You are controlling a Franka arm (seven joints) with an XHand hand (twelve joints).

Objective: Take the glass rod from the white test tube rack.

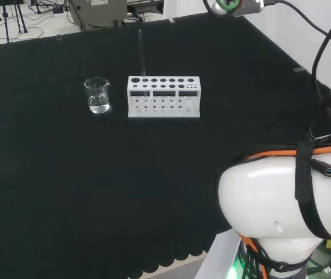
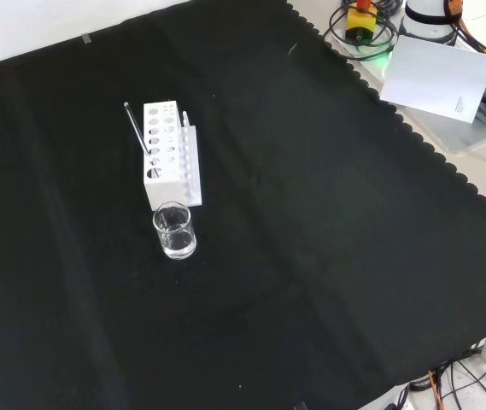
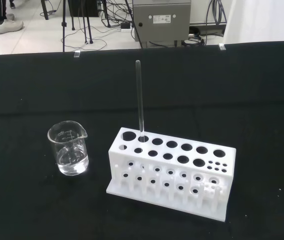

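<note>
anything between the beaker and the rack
Nothing: a narrow strip of bare black cloth separates the beaker from the rack in the wrist view; the head view shows the same gap.

Open cloth [image 2: 328,222] all round; beaker [image 3: 69,149] just beside rack [image 3: 170,170].

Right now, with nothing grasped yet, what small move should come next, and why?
Probably bring the hand down toward the upper part of the thin clear glass rod. It stands nearly upright in a hole at the end of the white plastic test tube rack nearest the small clear glass beaker, its top free above the rack.
</note>
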